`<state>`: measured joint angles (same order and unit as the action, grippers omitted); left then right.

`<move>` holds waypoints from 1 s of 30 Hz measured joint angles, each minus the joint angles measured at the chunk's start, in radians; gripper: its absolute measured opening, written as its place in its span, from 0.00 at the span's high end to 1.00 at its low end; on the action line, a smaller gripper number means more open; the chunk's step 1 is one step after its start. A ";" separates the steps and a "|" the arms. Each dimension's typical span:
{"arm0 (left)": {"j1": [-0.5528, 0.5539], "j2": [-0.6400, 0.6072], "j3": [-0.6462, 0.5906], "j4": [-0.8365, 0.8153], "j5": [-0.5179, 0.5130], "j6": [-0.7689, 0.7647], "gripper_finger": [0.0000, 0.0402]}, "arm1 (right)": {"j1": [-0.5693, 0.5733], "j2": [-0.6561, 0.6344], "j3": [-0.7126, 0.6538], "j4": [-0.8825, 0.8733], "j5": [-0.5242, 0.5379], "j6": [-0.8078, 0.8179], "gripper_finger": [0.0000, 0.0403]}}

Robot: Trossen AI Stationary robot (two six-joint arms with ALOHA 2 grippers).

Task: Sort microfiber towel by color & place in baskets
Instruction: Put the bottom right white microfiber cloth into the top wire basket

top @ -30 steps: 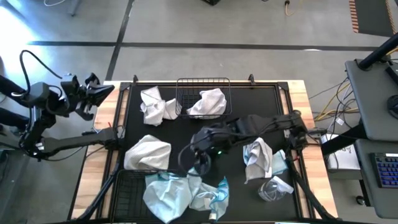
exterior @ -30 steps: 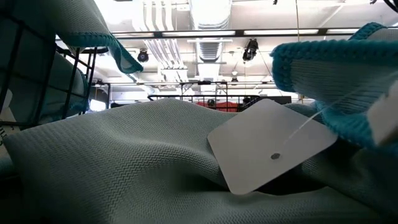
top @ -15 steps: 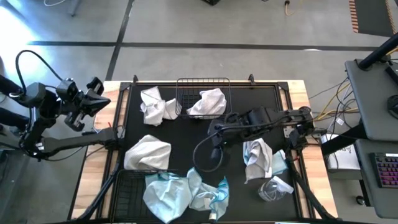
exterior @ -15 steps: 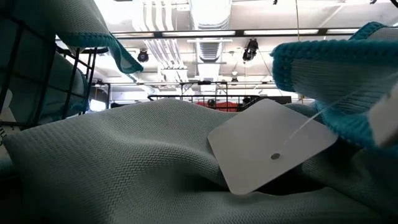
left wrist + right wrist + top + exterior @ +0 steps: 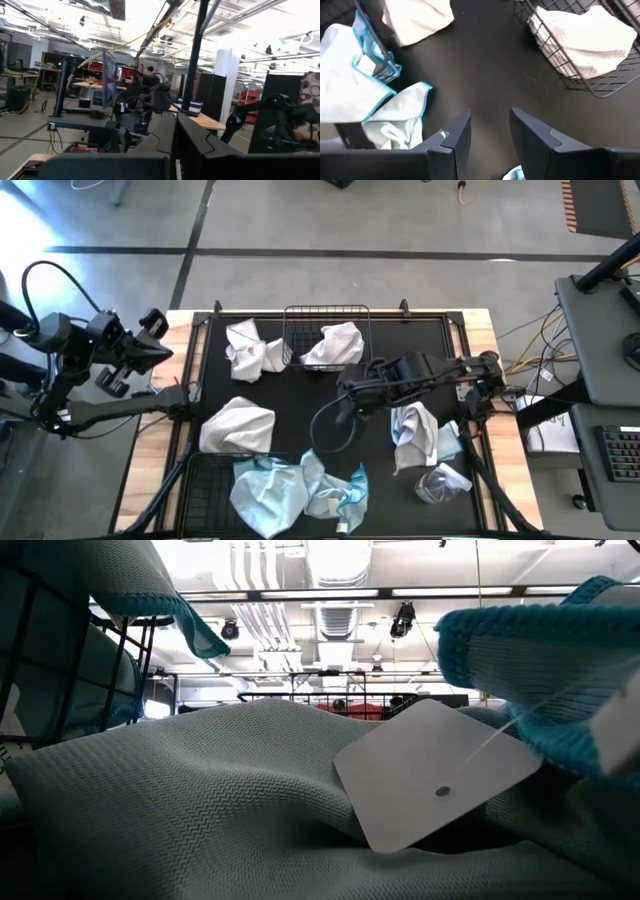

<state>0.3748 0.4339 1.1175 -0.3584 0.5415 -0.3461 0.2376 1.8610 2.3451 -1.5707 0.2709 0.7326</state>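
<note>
Sorting is partly done: we see one white towel [image 5: 335, 343] basketed, blue towels [image 5: 285, 490] over the near basket [image 5: 205, 480], three loose, right gripper [image 5: 345, 395] spread and empty.

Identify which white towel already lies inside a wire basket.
The white towel in the far basket. The other two white towels, one beside that basket and one mid-left, lie on the black mat.

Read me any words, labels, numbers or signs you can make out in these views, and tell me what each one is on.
None can be read.
Hang tag on the blue towel: blank.
Sewn label on the blue towel by the near basket: too blurred to read.
Room signs behind: too small to read.
</note>
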 joint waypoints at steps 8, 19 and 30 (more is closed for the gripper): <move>0.000 0.000 0.009 0.007 0.001 0.004 1.00 | -0.026 -0.010 0.000 0.000 0.022 -0.036 0.68; 0.000 0.000 0.086 -0.016 0.002 0.049 1.00 | -0.041 -0.114 0.000 -0.001 0.132 -0.100 0.68; 0.000 0.000 0.093 -0.018 0.001 0.084 1.00 | -0.049 -0.207 -0.005 -0.001 0.245 -0.208 0.68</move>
<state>0.3749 0.4339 1.2110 -0.3759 0.5427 -0.2622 0.1889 1.6537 2.3402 -1.5715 0.5156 0.5245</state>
